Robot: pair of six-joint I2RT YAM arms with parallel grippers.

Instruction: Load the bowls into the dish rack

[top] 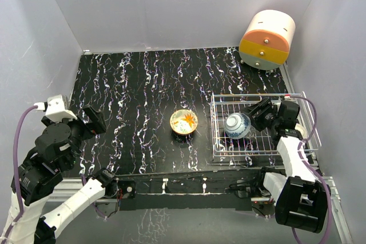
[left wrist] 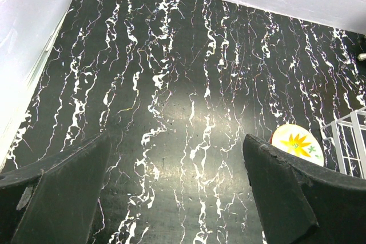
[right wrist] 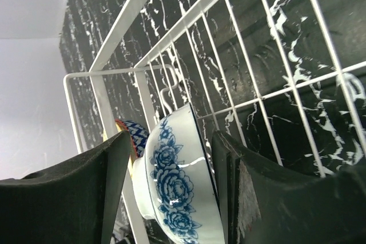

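Observation:
The white wire dish rack [top: 260, 142] stands at the right of the black marbled table. A white bowl with blue flowers [top: 237, 125] stands on its edge inside the rack. My right gripper [top: 255, 115] is open around it. In the right wrist view the flowered bowl [right wrist: 180, 181] sits between the two fingers of my right gripper [right wrist: 171, 138], with a gap at the left finger. A yellow bowl with an orange pattern [top: 183, 122] sits upright on the table, left of the rack. My left gripper [top: 94, 121] is open and empty at the far left.
A cream-and-orange round drawer unit [top: 267, 39] stands at the back right corner. Grey walls close in the table on three sides. In the left wrist view my left gripper [left wrist: 176, 141] is over bare tabletop, with the yellow bowl [left wrist: 297, 144] and a rack corner [left wrist: 349, 135] to its right.

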